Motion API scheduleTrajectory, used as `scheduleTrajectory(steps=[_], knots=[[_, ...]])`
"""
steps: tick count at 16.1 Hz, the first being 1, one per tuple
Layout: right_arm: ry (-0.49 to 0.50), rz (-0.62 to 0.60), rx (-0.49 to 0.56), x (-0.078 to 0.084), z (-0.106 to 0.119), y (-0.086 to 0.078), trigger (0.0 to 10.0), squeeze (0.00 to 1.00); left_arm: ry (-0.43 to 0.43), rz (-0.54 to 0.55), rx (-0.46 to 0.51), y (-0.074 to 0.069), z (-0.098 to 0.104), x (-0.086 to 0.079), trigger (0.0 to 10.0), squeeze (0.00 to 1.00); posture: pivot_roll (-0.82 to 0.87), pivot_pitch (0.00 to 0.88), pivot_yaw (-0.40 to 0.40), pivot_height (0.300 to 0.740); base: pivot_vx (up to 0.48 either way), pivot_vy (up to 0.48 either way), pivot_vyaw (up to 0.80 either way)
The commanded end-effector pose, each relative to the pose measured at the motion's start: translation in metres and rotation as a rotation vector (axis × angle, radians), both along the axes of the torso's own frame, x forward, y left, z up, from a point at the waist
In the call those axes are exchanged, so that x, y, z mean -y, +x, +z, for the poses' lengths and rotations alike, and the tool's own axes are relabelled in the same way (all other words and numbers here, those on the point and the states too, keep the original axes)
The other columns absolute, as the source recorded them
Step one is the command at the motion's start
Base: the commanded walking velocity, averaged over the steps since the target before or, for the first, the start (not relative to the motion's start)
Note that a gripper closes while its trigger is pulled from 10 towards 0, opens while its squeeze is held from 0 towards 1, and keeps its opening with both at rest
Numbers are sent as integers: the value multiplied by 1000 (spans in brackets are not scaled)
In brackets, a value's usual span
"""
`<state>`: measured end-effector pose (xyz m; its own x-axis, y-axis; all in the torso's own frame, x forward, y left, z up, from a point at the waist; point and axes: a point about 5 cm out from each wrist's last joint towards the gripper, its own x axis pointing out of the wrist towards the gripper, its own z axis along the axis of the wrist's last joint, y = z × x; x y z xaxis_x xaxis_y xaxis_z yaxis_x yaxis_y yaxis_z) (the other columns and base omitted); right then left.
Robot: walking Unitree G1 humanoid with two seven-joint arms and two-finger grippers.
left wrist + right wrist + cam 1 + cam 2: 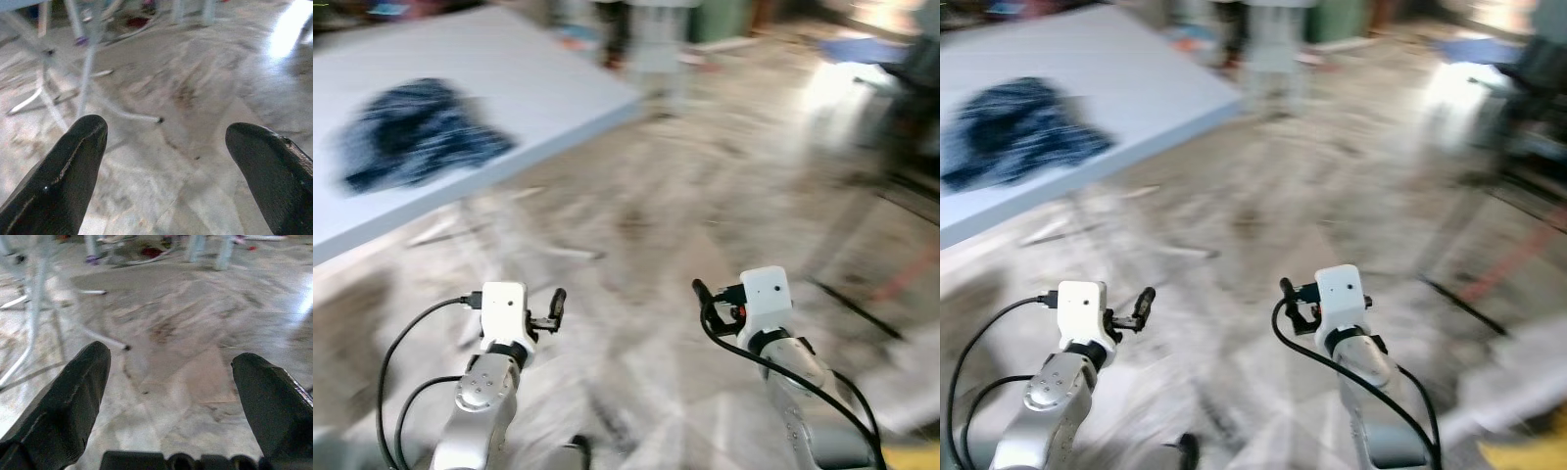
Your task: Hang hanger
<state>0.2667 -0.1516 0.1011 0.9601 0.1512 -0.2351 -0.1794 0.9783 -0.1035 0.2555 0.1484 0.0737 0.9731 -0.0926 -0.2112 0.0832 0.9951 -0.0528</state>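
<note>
A dark blue garment (411, 132) is seen on a pale table (538, 88), above marble floor (656, 215). The left gripper (166, 147) and right gripper (171, 377) are held spread and empty over the floor, well apart from the table.

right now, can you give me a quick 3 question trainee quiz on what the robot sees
1. True or false: the dark blue crumpled garment lies on the pale blue tabletop.
2. How do the fingers of the left tool and the right tool stand? A. both spread apart and empty B. both shut on a hanger C. one shut, one spread
3. Fill in: below both tools lies a marbled stone ____.

Key
1. true
2. A
3. floor
</note>
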Motion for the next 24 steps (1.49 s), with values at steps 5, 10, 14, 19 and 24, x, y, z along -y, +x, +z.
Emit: scheduleTrajectory(steps=[5, 10, 14, 19, 24], knots=[[0, 10, 37, -3, 8, 4, 10000, 0, 1, -12, -8, -1, 0, 4, 10000, 0, -40, 162, -18, 740, 0, 0, 800], [19, -14, 34, 1, 6, 5, 10000, 0, 60, -41, 87, 0, 13, 4, 10000, 0, -31, 154, -14, 740, 0, 0, 800], [77, -40, 52, -3, 3, 8, 10000, 0, 133, -76, 179, 7, 25, 8, 10000, 0, -19, 116, 5, 740, 0, 0, 750], [117, -85, 108, -3, 8, 24, 10000, 0, 136, -45, 181, 21, 28, -1, 10000, 0, 13, 34, 24, 740, 0, 0, 0], [102, -151, 127, 8, 5, 25, 10000, 0, 121, 4, 134, 15, 17, -9, 10000, 0, 12, 27, 38, 740, 0, 209, 0]])
